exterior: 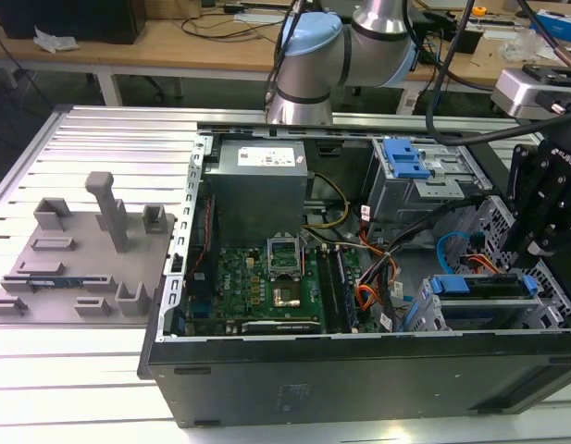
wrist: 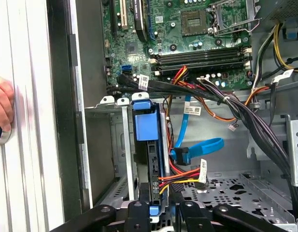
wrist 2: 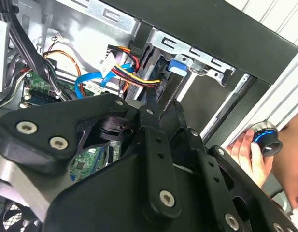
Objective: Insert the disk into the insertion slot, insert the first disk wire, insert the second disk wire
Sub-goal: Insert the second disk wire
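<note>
- disk (wrist: 148, 121) sits in the slot (wrist: 119, 145), its blue carrier showing;
- gripper (wrist 2: 164, 110) hangs close over the slot, at the disk's end; whether its jaws are apart or clamped on something I cannot tell;
- red-yellow-black wire (wrist: 185, 175) runs to the disk's end in the slot, right by the gripper;
- blue wire (wrist: 206, 145) loops just beside the slot, its plug near the disk; joined or not, I cannot tell;
- hand (wrist 2: 250, 154) lies outside the case (exterior: 359, 370), beyond the wall next to the slot, on a round knob (wrist 2: 265, 137).
</note>
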Controlling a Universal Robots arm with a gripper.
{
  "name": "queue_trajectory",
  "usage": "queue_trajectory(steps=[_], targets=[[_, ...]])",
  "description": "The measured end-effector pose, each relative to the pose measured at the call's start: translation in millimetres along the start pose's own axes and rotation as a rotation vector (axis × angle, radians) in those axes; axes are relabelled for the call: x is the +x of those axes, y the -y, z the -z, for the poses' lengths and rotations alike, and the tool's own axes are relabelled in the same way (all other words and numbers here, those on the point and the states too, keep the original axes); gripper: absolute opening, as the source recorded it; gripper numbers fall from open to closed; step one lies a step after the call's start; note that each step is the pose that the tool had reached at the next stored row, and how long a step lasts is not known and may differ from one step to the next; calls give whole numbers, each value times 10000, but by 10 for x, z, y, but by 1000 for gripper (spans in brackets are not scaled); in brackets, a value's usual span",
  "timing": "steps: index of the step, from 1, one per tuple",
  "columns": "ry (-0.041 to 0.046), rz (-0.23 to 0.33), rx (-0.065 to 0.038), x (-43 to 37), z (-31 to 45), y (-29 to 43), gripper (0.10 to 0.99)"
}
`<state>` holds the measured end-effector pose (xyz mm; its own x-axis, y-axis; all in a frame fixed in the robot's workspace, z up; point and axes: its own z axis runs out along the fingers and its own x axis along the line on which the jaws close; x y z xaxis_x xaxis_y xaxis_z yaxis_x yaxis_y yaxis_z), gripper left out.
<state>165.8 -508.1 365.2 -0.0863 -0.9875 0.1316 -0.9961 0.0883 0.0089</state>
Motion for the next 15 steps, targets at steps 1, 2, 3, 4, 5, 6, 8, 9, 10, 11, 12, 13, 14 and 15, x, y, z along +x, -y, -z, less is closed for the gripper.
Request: queue_trajectory(steps=[1, 2, 3, 4, 5, 6, 8, 9, 10, 11, 12, 13, 14, 15], targets=[[-3, 0, 1, 0, 0, 0, 302], [-5, 0, 1, 0, 0, 0, 302], [-7, 0, 1, 0, 0, 0, 302], [-10, 0, 1, 0, 0, 0, 302], [-12, -1, 1, 0, 0, 0, 302], [-14, 0, 1, 0, 0, 0, 302], [-17, -1, 1, 0, 0, 0, 302], [-20, 0, 1, -5, 1, 0, 302], [-34, 1, 1, -51, 7, -4, 302], [-65, 1, 1, -92, 13, -7, 302], [-154, -1, 0, -175, 31, -16, 302], [-279, 0, -16, -240, 63, -22, 302], [-610, 19, -139, -311, 119, -30, 302], [-952, 108, -200, -342, 140, -55, 302]])
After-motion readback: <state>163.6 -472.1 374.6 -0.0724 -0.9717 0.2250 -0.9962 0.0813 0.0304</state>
